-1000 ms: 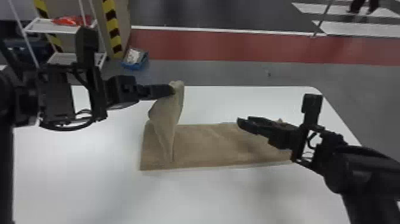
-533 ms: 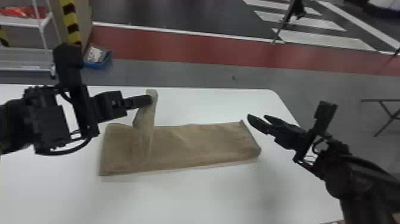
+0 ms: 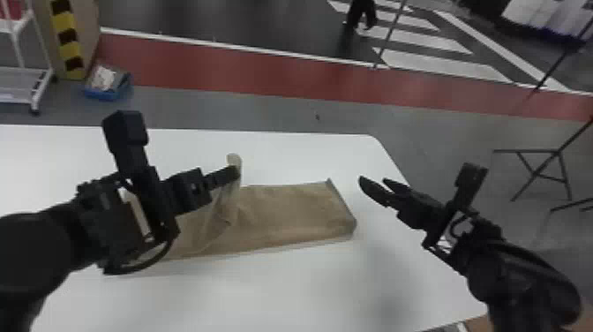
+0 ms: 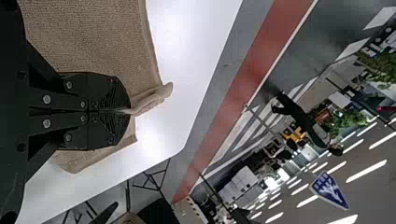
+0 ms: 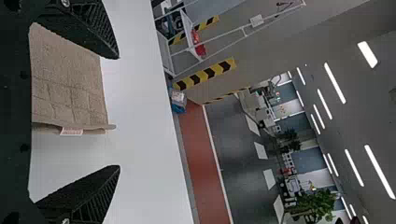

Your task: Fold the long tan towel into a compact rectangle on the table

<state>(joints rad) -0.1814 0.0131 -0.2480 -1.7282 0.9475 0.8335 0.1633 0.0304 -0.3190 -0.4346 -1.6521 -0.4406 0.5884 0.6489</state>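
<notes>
Half folding, half carrying: bringing towel end inward

Holding a lifted end of cloth in left gripper, with both fingers clamped together on it. Since a second ago, moving that end from near the left side toward the middle, over the layer beneath. Meanwhile withdrawing right gripper from above the towel's right end to a spot beyond it, opening fingers wide and gripping nothing. Finding the remaining length lying flat on white table. Apparently advancing a crosswise fold and clearing room for landing the flap; still needing careful lowering along matching edges, and risking a skewed layer if releasing early.
</notes>
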